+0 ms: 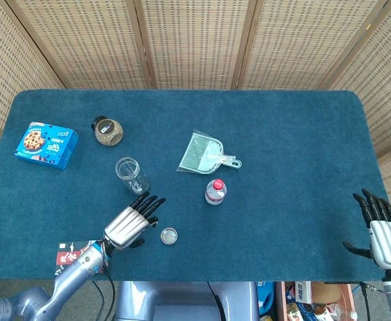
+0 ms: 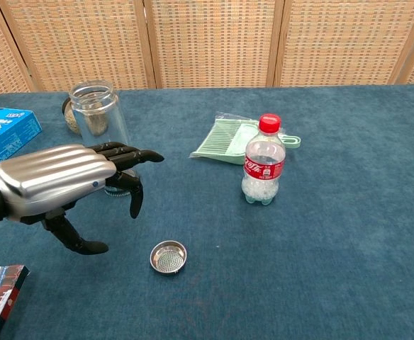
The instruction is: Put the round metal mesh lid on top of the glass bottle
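Metal mesh lid (image 1: 169,235) flat on table, at 3 o'clock just beside left hand (image 1: 132,221), untouched; fingers spread, empty.

The mesh lid (image 1: 169,235) lies on the table (image 1: 296,134) near its front edge, just right of the left hand (image 1: 131,223). The glass bottle (image 1: 130,174) stands behind this hand. The water bottle (image 1: 215,192) stands to the right, with the dustpan (image 1: 205,154) behind it.
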